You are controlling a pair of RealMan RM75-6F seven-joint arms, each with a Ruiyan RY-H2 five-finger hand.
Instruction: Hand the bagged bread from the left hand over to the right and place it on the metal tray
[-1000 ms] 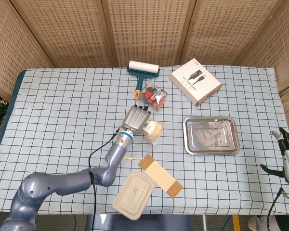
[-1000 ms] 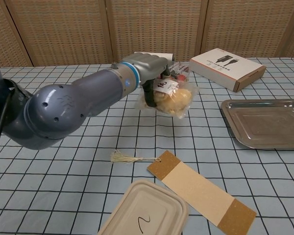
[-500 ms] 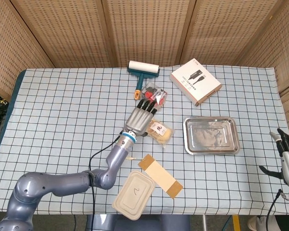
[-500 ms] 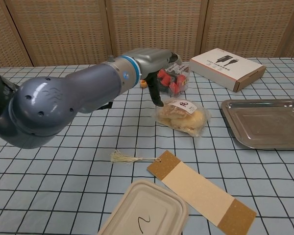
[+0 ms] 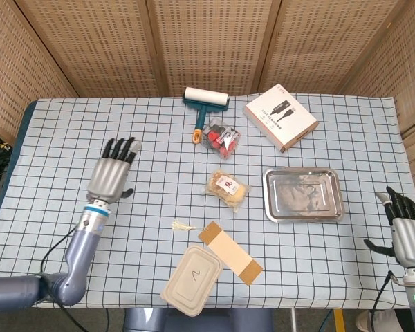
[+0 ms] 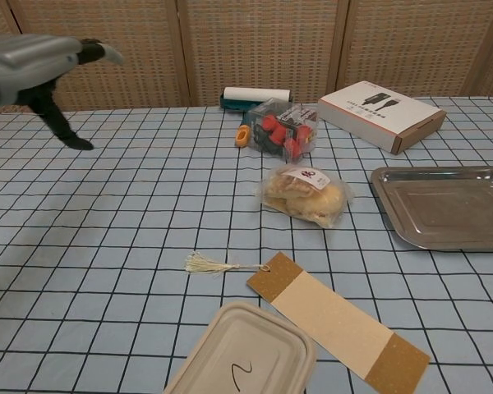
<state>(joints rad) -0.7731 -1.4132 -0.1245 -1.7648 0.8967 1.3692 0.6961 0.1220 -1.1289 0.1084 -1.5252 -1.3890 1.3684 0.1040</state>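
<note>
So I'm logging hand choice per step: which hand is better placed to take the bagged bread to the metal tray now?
Probably the right hand. The bagged bread lies on the table just left of the metal tray, on the right hand's side. The left hand is open, far over on the table's left.

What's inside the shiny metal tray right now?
Nothing. The metal tray holds only its own shiny, smudgy bottom. The bagged bread lies on the tablecloth beside it, not in it. What's under the tray is hidden.

Both grey metal hands, left hand (image 5: 109, 178) and right hand (image 5: 406, 235), have black fingers (image 5: 119, 147).
</note>
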